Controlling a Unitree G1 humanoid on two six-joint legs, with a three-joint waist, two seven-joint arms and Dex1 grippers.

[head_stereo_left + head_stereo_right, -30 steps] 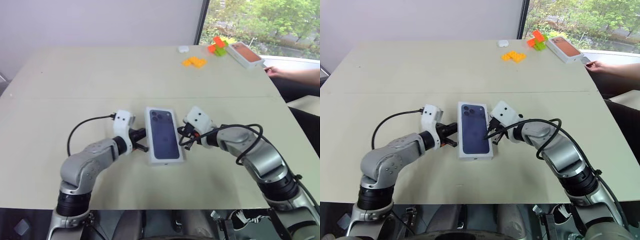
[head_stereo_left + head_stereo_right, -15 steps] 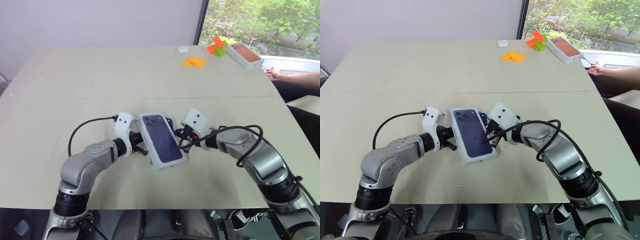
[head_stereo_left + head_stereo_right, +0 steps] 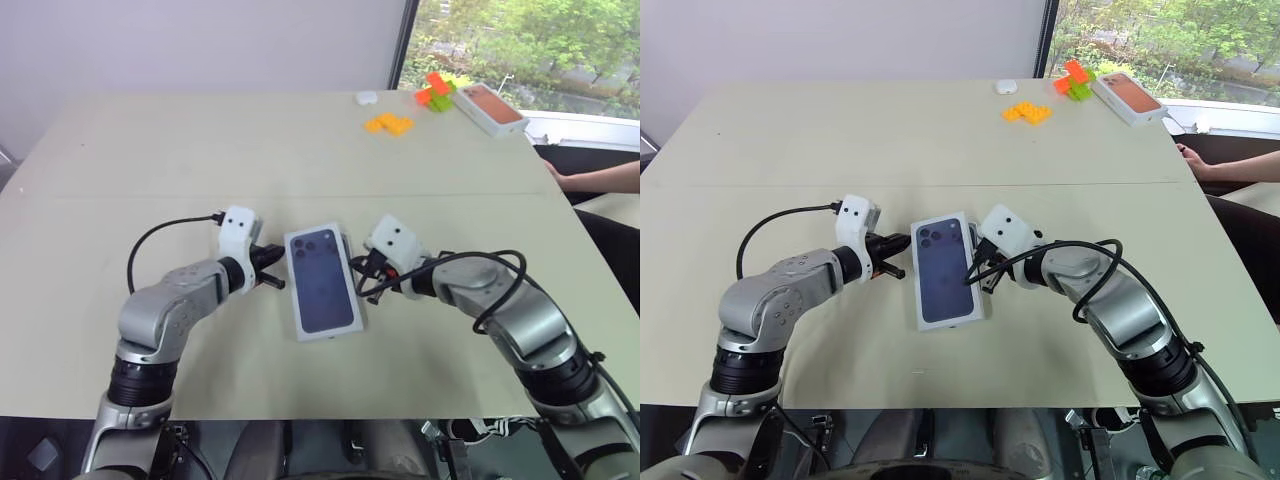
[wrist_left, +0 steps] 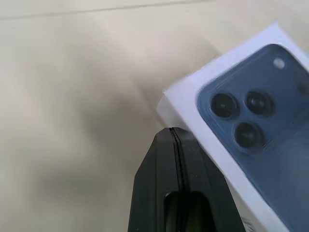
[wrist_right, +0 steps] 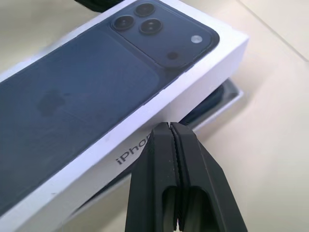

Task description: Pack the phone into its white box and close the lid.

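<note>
Lid (image 3: 323, 280) sits skewed over white box (image 5: 227, 99), between both pinched-shut, empty grippers: left gripper (image 3: 281, 283), right gripper (image 3: 361, 285). Light, stiff, slick cardboard; likely best nudged square by long edges.

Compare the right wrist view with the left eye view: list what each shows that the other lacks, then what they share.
Right wrist view alone: lettering along the lid's side wall, and the white box's corner with something dark inside, jutting out beneath it.
Left eye view alone: orange blocks, another phone box, a person's arm.
Shared: the lid sitting askew, the right gripper shut, the left gripper's tip.
</note>
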